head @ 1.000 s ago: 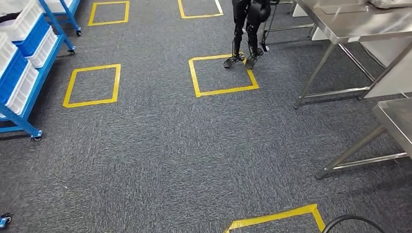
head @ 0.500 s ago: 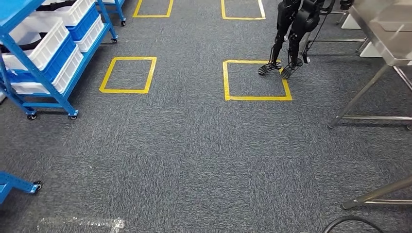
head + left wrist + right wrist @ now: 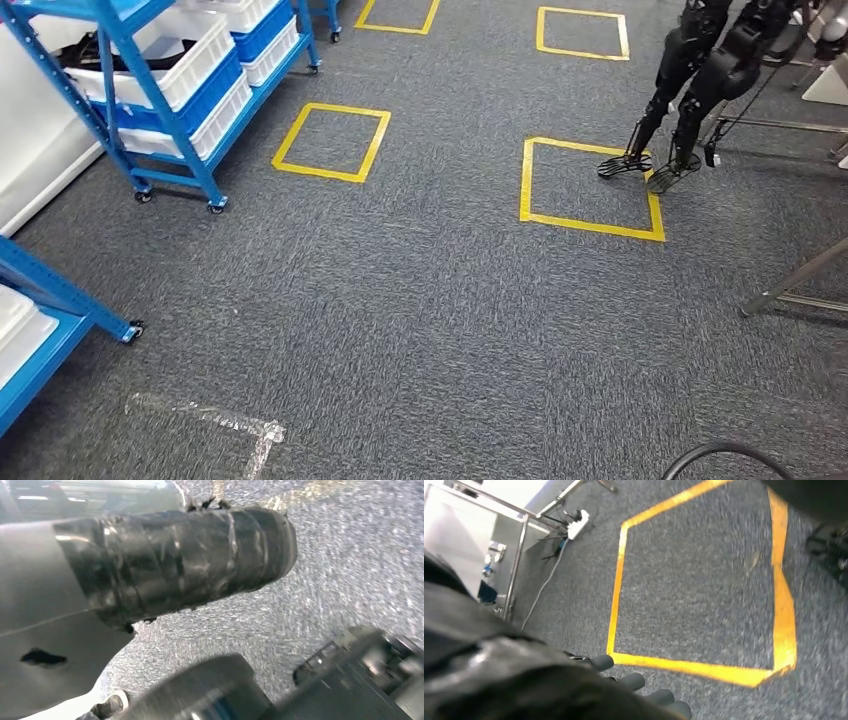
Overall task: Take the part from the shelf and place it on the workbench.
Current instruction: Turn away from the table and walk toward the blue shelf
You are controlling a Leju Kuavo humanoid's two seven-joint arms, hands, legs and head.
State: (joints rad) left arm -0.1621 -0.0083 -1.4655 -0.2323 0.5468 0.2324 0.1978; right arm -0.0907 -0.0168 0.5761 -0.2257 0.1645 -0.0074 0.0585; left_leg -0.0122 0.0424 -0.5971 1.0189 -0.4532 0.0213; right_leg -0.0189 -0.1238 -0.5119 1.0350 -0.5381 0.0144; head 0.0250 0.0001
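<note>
Ahead, grey carpet (image 3: 400,320), yellow tape squares (image 3: 590,187), blue shelf (image 3: 165,70)

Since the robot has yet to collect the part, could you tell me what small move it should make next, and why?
Probably keep turning left and step toward the blue shelf. It stands at the upper left of the head view, across open carpet, and its white bins look out of arm's reach.

Even, bright overhead light falls on the speckled grey carpet floor (image 3: 420,300), with soft faint shadows. The head view is sharp. The left wrist view is motion-blurred, with glare on the black tape-wrapped cylinder (image 3: 180,565). The right wrist view smears at near edges.
</note>
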